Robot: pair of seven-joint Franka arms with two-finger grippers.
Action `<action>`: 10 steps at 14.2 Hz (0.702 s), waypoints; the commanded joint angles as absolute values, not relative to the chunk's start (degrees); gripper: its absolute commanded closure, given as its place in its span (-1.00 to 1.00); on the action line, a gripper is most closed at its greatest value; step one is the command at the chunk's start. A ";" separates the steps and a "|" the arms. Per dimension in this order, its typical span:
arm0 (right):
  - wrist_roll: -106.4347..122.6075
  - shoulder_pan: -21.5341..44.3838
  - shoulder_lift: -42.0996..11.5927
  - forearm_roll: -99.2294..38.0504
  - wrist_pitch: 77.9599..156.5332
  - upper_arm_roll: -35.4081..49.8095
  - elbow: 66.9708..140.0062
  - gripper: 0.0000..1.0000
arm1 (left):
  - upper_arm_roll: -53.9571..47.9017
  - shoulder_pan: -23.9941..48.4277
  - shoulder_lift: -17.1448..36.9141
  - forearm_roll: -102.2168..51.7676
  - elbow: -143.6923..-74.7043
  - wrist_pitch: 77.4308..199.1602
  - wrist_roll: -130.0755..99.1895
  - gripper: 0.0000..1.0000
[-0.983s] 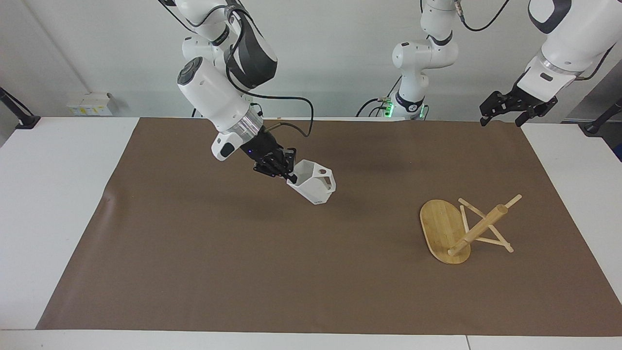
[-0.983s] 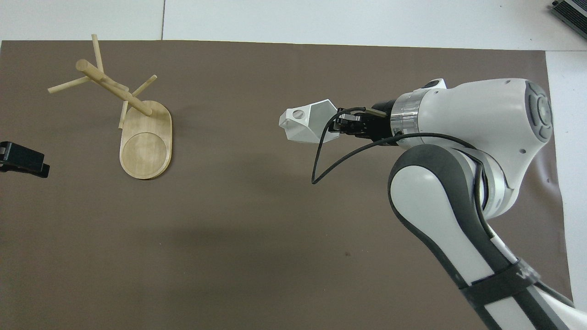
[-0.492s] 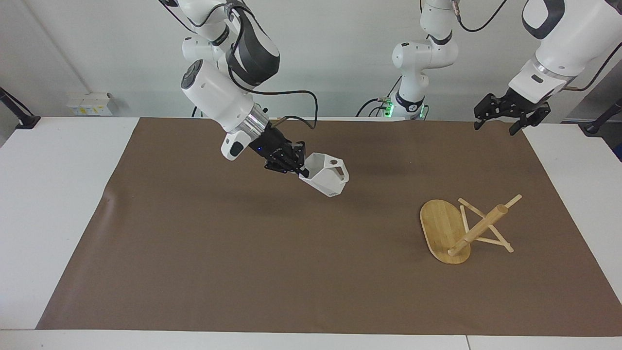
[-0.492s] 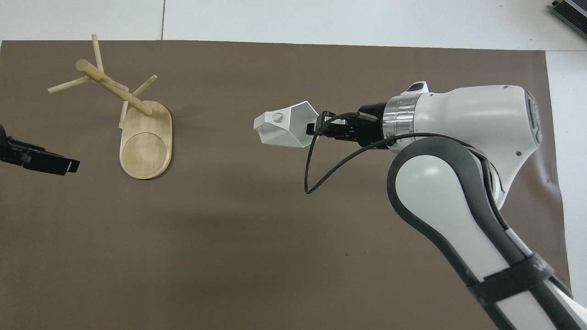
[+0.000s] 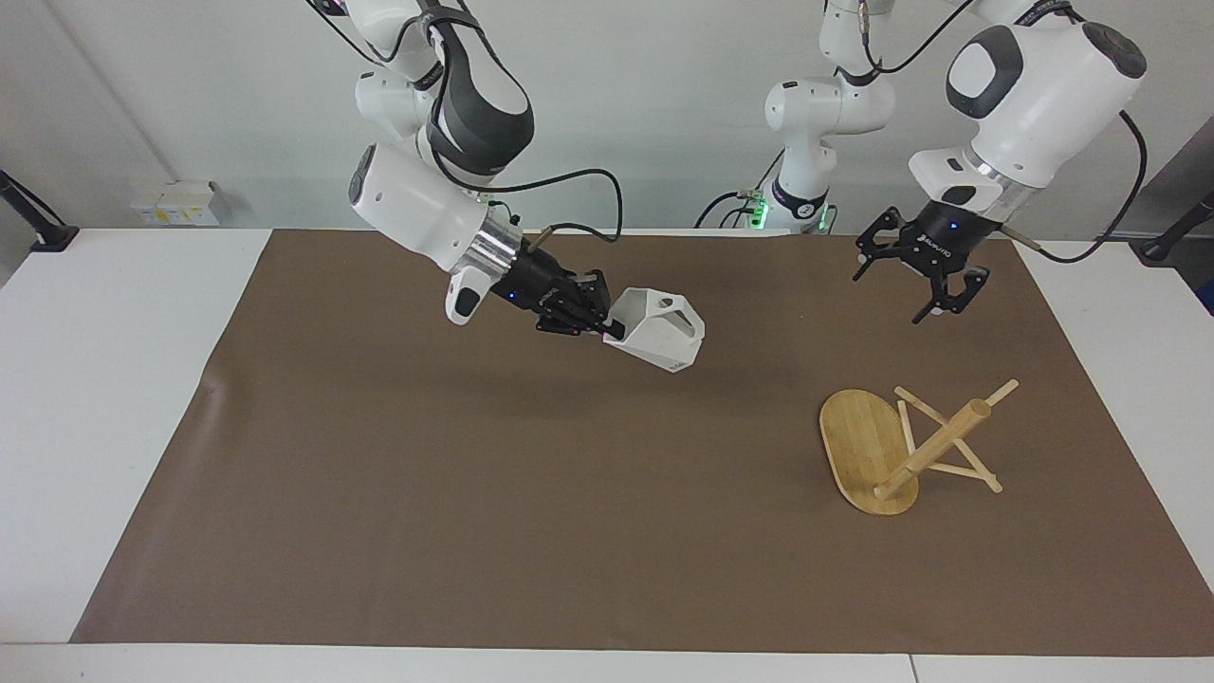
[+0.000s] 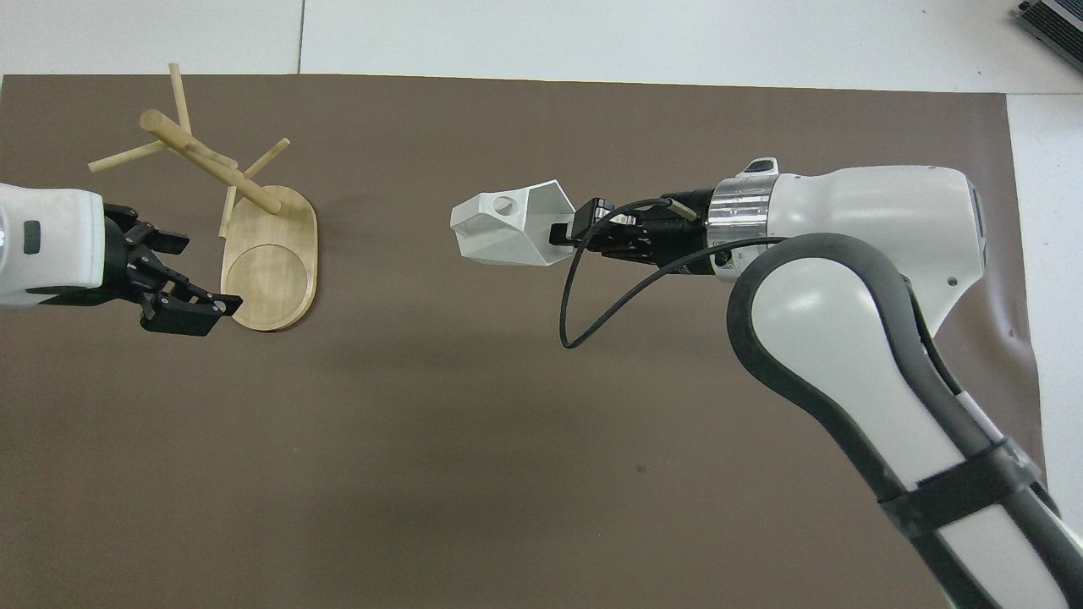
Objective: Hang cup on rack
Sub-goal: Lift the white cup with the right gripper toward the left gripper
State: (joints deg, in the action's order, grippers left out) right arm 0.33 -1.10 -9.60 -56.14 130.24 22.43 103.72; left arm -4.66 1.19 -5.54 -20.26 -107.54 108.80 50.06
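The white faceted cup (image 5: pixel 664 330) (image 6: pixel 506 231) hangs in the air over the middle of the brown mat, tipped on its side, with its handle hole facing up. My right gripper (image 5: pixel 607 328) (image 6: pixel 565 233) is shut on the cup's rim wall. The bamboo rack (image 5: pixel 869 446) (image 6: pixel 269 269) stands on its oval base toward the left arm's end of the table. Its post (image 5: pixel 934 446) and thin pegs carry nothing. My left gripper (image 5: pixel 918 281) (image 6: pixel 200 276) is open and points down, hovering over the mat by the edge of the rack's base, apart from the rack.
The brown mat (image 5: pixel 474 493) covers most of the white table (image 5: pixel 114 379). A black cable (image 6: pixel 584 304) loops from the right wrist below the cup. A third white arm (image 5: pixel 816 123) stands at the robots' end of the table.
The right gripper has carried the cup toward the rack and tipped it flatter. The left arm has swung in from the table's edge toward the rack, still open.
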 commanded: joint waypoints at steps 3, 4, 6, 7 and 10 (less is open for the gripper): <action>2.55 1.05 -9.67 -61.87 137.53 23.11 104.15 1.00 | -4.04 3.42 -7.30 -29.50 -111.61 114.77 64.75 -1.00; 3.85 1.32 -9.93 -61.79 137.72 23.38 104.15 1.00 | -4.04 3.60 -7.03 -32.14 -112.06 115.57 67.30 -1.00; 8.68 1.32 -10.89 -61.44 137.81 24.95 104.15 1.00 | -4.04 5.00 -6.33 -37.33 -113.28 117.94 71.96 -1.00; 9.05 1.41 -11.33 -61.00 137.90 26.01 103.89 1.00 | -4.04 5.10 -5.81 -39.44 -113.90 119.43 74.07 -1.00; 9.40 1.41 -11.60 -57.94 136.94 27.33 103.62 1.00 | -4.04 5.54 -2.12 -46.39 -114.08 121.37 85.31 -1.00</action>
